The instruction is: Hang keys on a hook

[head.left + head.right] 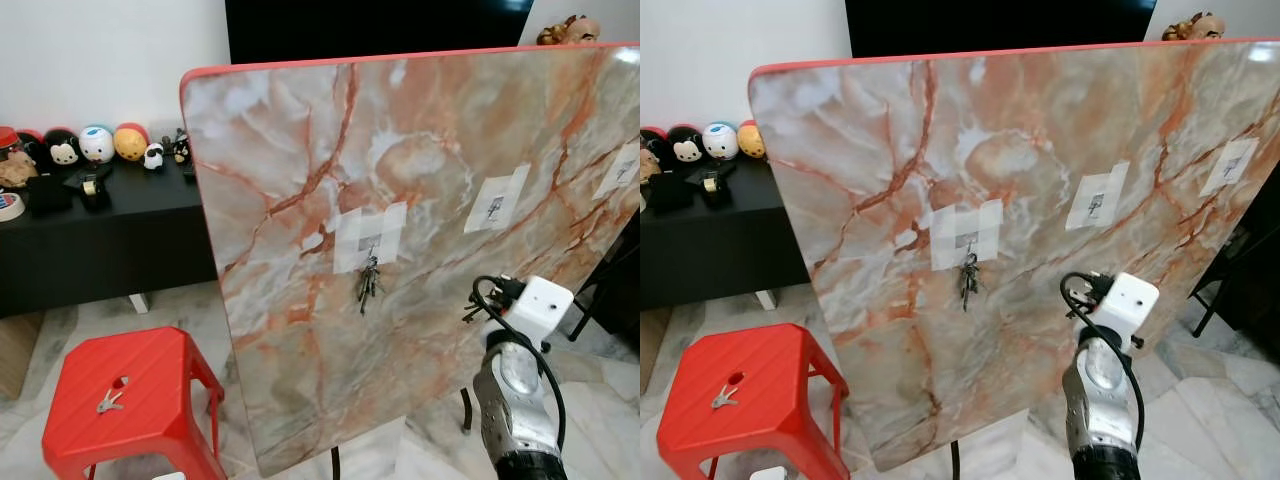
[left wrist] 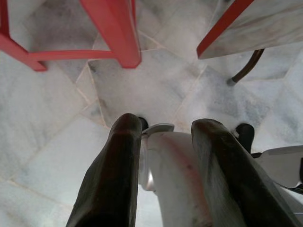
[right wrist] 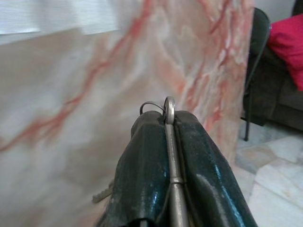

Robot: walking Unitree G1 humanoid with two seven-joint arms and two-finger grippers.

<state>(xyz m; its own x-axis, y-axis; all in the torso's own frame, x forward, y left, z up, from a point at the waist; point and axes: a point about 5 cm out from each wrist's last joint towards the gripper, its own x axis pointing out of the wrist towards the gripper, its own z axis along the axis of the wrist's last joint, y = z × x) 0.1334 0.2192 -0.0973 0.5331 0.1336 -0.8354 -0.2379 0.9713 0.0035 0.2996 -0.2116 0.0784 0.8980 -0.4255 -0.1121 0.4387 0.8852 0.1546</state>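
An upright marble-patterned board [image 1: 300, 180] carries taped-on hooks. A bunch of keys [image 1: 368, 282] hangs from the left hook [image 1: 371, 243]. The middle hook [image 1: 495, 205] and the right hook [image 1: 621, 168] are bare. My right gripper [image 3: 166, 118] is shut on a metal key ring [image 3: 169, 106], held close to the board's face. In the eye views my right arm [image 1: 520, 390] is raised below the middle hook, and a dark bit of the held keys [image 1: 471, 314] shows beside its white wrist block. Another key [image 1: 110, 402] lies on the red stool [image 1: 150, 380]. My left gripper [image 2: 165, 137] hangs open over the floor.
A black sideboard [image 1: 120, 230] with round toy figures [image 1: 97, 143] stands at the back left. A dark chair [image 3: 258, 71] with a pink cushion is off the board's right edge. The board's thin metal legs [image 2: 246, 71] stand on the marble tile floor.
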